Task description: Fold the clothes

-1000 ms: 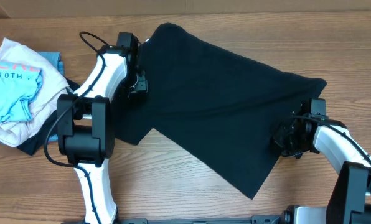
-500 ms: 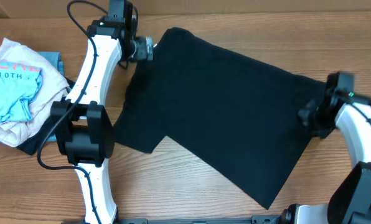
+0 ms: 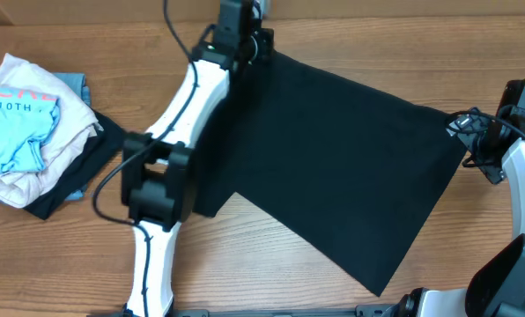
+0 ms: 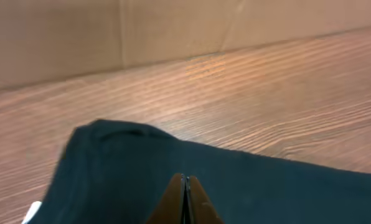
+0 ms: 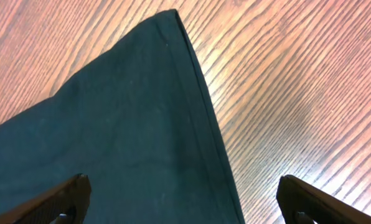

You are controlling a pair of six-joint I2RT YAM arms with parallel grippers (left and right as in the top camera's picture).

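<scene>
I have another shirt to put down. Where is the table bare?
The table is bare at the front left, between the clothes pile, the left arm and the near edge. A smaller patch lies in front of the black T-shirt, right of that arm. Crowded: the middle and the right side by the right arm.

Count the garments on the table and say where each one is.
3 clearly: black T-shirt spread mid-table; light blue shirt atop cream-white garment, piled left. Dark fabric beneath may be another.

Black T-shirt (image 3: pixel 333 167) on wooden table (image 3: pixel 69 255)
</scene>
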